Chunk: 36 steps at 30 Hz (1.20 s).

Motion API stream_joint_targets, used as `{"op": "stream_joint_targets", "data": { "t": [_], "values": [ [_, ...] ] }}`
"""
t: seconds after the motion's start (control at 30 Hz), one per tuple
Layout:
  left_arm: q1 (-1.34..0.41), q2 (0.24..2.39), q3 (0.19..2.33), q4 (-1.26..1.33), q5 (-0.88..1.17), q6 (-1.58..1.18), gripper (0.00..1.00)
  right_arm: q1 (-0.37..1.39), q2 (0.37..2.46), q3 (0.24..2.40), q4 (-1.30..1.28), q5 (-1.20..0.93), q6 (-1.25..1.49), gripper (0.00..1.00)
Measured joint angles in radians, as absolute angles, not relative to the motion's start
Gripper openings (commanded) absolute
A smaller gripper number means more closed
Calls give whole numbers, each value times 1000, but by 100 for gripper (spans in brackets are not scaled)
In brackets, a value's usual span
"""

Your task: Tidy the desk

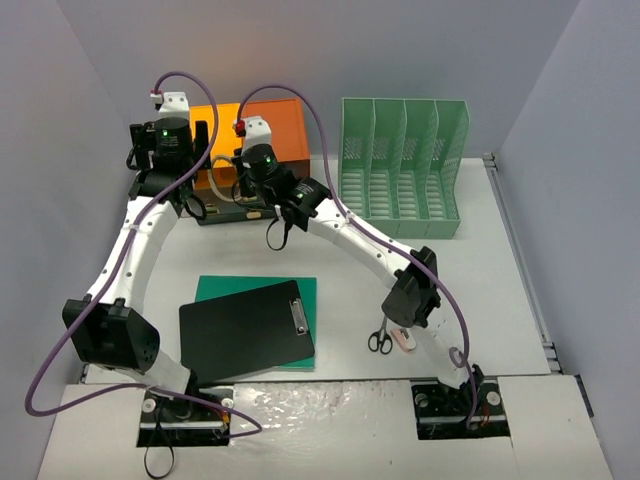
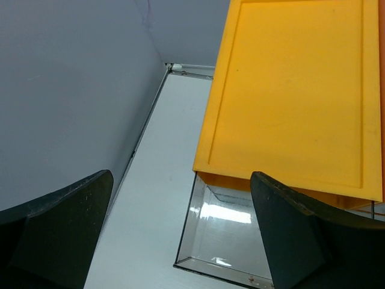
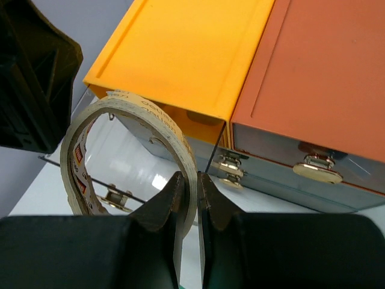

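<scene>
Two arms reach toward 11 o'clock on the white surface, which spreads between the grey walls. Your left fingers stand wide apart and hold nothing, above the clear drawer that sticks out of the orange-topped drawer unit. Your right fingers are clamped on the band of a roll of tape, held upright just in front of that unit. A green file rack stands at 1 o'clock. A black clipboard lies on a green pad at 7 o'clock, and scissors lie at 5 o'clock.
</scene>
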<state>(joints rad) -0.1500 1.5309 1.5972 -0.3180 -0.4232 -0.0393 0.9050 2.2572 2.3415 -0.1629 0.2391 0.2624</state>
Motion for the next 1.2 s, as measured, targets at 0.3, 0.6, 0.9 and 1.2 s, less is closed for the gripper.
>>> {"op": "stream_joint_targets", "data": {
  "t": [0.3,0.6,0.9,1.2],
  "values": [
    [-145,1504,1589,-302,-428,-57,97,905,2323,2354,-17,252,240,0],
    [-145,1441,1561,-277,-429,-64,97,905,2375,2354,68,265,221,0],
    [-144,1403,1557,-262,-428,-67,97,905,2385,2330,88,254,204,0],
    [-145,1402,1556,-262,-428,-73,97,913,2385,2327,88,194,182,0]
  ]
}}
